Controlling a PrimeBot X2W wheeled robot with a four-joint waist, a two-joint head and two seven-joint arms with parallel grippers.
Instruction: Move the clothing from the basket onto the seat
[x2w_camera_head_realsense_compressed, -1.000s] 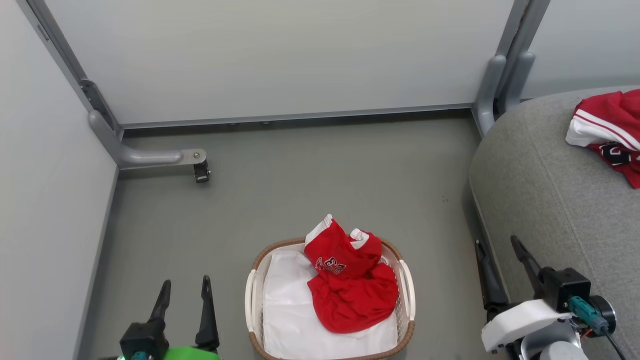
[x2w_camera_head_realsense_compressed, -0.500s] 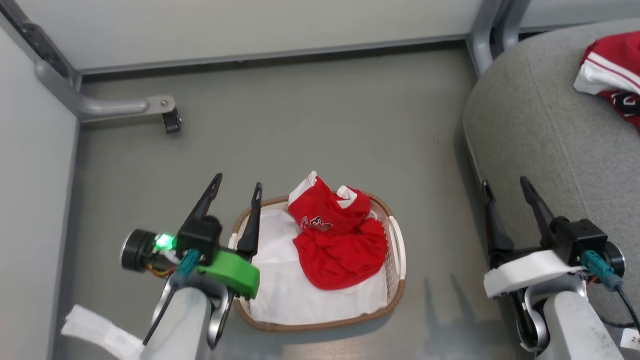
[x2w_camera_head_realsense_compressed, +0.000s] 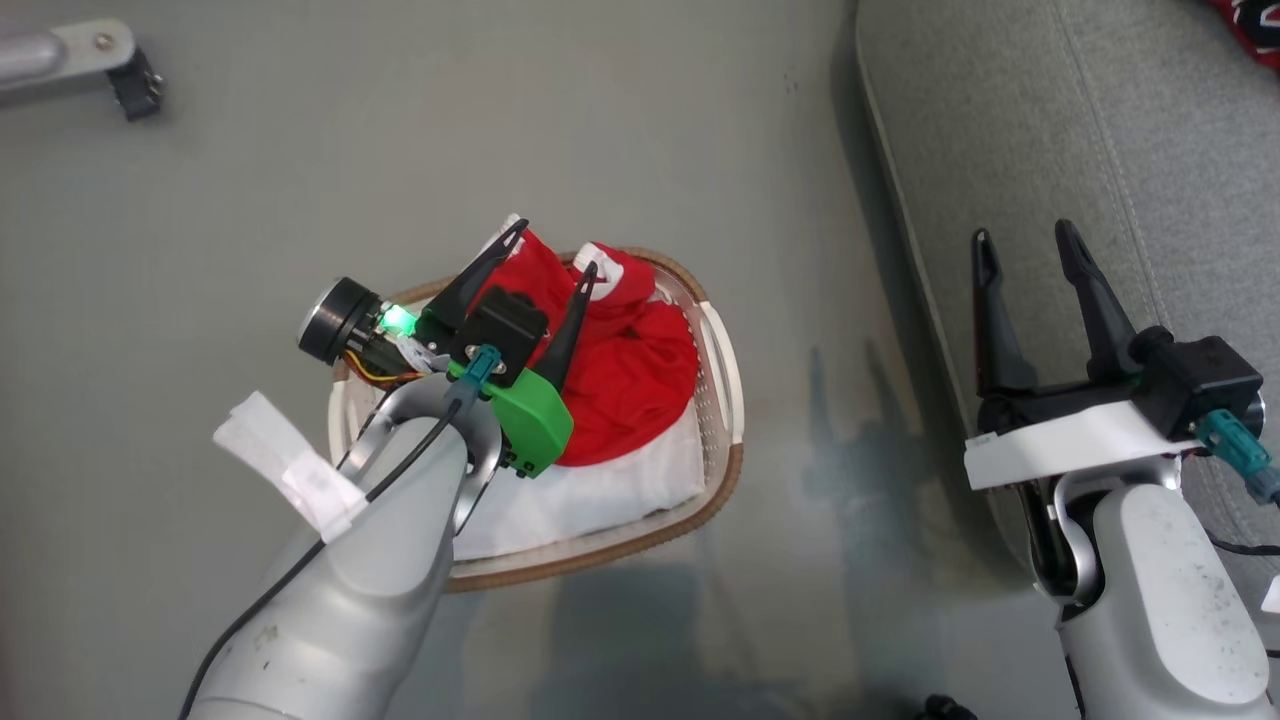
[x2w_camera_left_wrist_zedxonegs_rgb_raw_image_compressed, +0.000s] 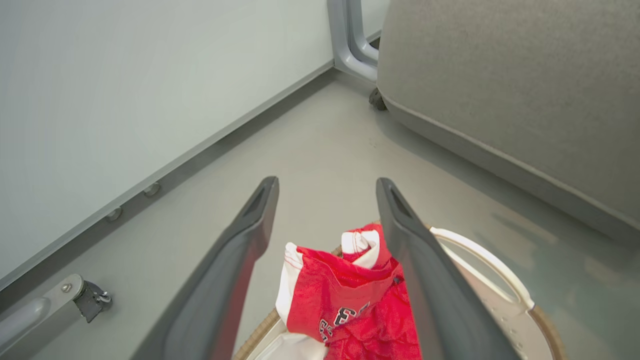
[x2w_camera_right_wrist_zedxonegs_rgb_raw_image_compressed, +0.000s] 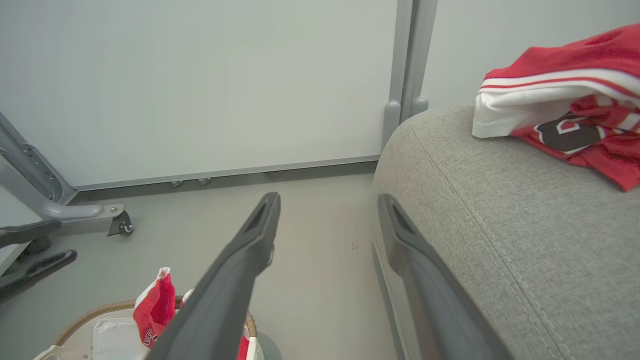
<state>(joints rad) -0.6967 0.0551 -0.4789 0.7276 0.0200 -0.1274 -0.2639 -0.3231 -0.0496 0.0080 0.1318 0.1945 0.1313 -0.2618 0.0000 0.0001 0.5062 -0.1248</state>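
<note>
left fingers (x2w_camera_head_realsense_compressed: 480, 268) hovering over the clothing (x2w_camera_head_realsense_compressed: 640, 370) in the basket (x2w_camera_head_realsense_compressed: 722, 350)
both pairs are gaping, holding nothing; right fingers (x2w_camera_head_realsense_compressed: 1085, 285) are hanging at 3 o'clock by the seat (x2w_camera_head_realsense_compressed: 1000, 120).

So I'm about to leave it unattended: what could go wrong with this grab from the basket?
1. The left jaws hang open over the bunched red garment, which lies on the white liner. A deep pinch might catch the liner too and drag the basket along.
2. A shallow pinch on one fold may slip, dropping the garment short of the seat.
</note>
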